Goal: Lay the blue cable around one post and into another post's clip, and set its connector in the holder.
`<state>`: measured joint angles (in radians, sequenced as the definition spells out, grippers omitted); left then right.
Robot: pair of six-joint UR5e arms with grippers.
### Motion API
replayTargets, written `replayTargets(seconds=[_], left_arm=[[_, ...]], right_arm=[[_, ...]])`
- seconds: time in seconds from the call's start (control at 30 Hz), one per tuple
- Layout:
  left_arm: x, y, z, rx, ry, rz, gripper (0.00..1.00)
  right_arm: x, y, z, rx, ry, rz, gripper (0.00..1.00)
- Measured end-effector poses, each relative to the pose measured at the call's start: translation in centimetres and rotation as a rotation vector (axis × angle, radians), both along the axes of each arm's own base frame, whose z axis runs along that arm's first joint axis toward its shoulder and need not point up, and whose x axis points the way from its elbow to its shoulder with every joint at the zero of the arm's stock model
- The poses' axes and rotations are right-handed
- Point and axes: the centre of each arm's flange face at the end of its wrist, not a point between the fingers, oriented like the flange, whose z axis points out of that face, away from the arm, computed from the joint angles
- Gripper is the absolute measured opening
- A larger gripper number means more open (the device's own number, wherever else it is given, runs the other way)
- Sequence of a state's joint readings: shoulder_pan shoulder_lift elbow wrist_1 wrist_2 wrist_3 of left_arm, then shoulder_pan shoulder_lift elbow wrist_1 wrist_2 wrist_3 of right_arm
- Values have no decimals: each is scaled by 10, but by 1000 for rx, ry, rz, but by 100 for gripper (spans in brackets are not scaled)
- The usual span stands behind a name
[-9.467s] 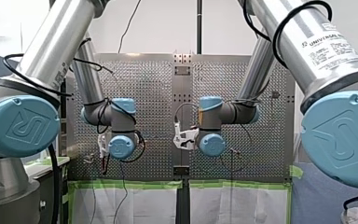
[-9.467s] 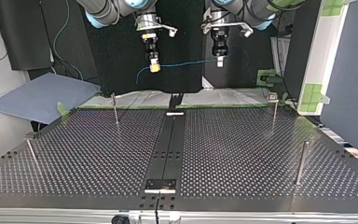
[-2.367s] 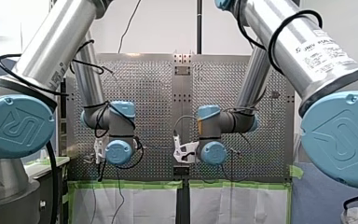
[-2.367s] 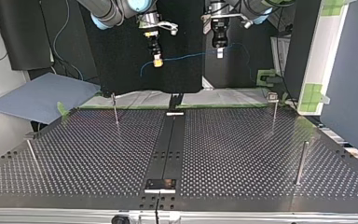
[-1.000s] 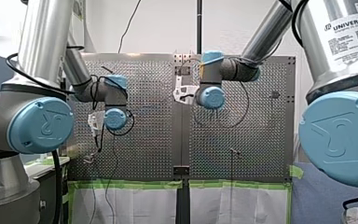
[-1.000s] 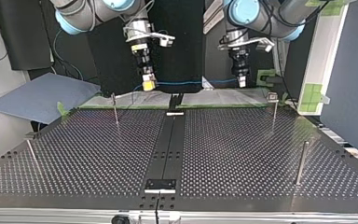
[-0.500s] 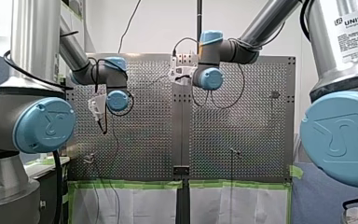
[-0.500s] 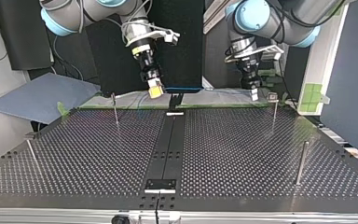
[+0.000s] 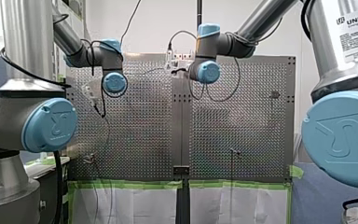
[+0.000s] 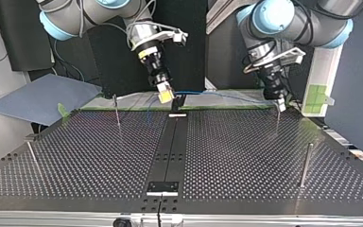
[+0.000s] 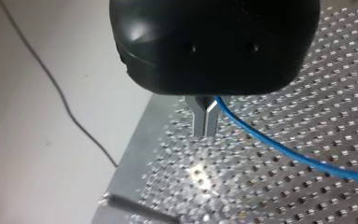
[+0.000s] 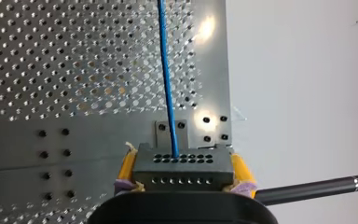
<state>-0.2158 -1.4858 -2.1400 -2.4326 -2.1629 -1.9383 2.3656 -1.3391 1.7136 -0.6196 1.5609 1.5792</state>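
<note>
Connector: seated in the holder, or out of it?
Out. The connector sits clamped between my right tool's yellow pads, beside the holder, not in it.

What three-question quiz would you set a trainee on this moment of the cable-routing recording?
1. True or false: my right gripper holds the connector between its yellow pads.
2. Pick one. My left gripper is: A. shut on the blue cable; B. open and holding nothing; C. shut on a post.
3. Fill the gap: in the top view, the blue cable runs from the connector across to my ___ gripper.

Key: 1 true; 2 A; 3 left.
</note>
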Motion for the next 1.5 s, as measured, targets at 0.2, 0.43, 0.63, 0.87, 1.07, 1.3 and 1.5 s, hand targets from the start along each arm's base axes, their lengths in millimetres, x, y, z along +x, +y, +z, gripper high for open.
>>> replayTargets(seconds=[0.2, 0.43, 0.63, 0.87, 1.07, 1.3, 1.5], left_arm=[[-2, 17, 18, -16, -17, -3, 0], [-4, 39, 47, -56, -60, -13, 0], [-3, 55, 84, -85, -150, -24, 0], [10, 72, 116, -98, -228, -34, 0], [34, 90, 129, -83, -246, -36, 0], [64, 117, 134, -68, -248, -11, 0], [75, 133, 139, -71, -267, 12, 0]], right_arm=[[7, 0, 14, -13, -11, 13, 11], [15, 5, 26, -24, -16, 29, 11], [22, 8, 35, -31, -24, 40, 11], [30, 9, 51, -46, -49, 53, 11], [36, 7, 70, -58, -66, 58, 11], [46, 2, 85, -69, -87, 64, 11], [59, -5, 84, -64, -84, 69, 11]])
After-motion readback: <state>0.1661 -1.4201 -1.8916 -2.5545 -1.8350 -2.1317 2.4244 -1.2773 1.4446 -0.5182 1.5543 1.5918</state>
